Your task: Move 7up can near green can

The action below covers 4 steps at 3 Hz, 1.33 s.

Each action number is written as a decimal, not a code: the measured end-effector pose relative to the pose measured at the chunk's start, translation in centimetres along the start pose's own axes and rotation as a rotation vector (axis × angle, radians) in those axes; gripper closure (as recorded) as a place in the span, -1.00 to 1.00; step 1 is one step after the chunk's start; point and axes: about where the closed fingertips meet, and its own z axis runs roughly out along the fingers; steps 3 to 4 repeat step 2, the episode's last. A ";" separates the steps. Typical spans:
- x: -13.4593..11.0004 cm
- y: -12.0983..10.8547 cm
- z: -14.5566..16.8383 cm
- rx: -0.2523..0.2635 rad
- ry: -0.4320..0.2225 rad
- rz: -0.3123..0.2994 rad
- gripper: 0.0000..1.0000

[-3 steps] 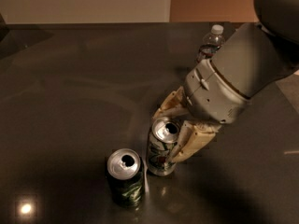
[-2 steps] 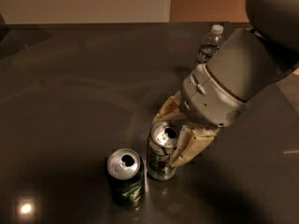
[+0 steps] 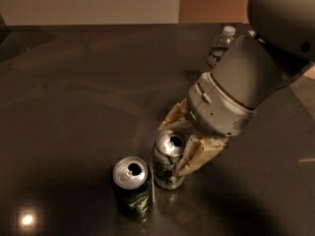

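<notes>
The gripper sits low in the centre-right of the frame, at the end of a thick grey arm that comes down from the upper right corner. Its 2 tan fingers straddle the 7up can. 1 finger lies against the can's right side, and the other reaches in behind the rim on the upper left. They are open wider than the can and do not clasp it between them.

The 7up can stands upright on the dark, glossy worktop, a little below the middle of the frame. It has a pale body with a green and dark logo and an opened silver top.

The green can stands upright just beside it, to the lower left. It is dark green with a lighter mottled pattern, and its silver top is also opened. The 2 cans are very close, with only a thin sliver of gap showing between their sides.

A clear plastic water bottle with a white cap stands well apart from the cans, toward the upper right, partly hidden behind the arm. A small bright light spot reflects off the worktop in the lower left corner. Along the top of the frame runs a pale wall.
</notes>
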 end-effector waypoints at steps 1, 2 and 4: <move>-0.2 0.0 -0.1 0.006 0.003 -0.003 -1.00; -0.2 0.0 -0.1 0.007 0.003 -0.003 -1.00; -0.2 0.0 -0.1 0.007 0.003 -0.003 -1.00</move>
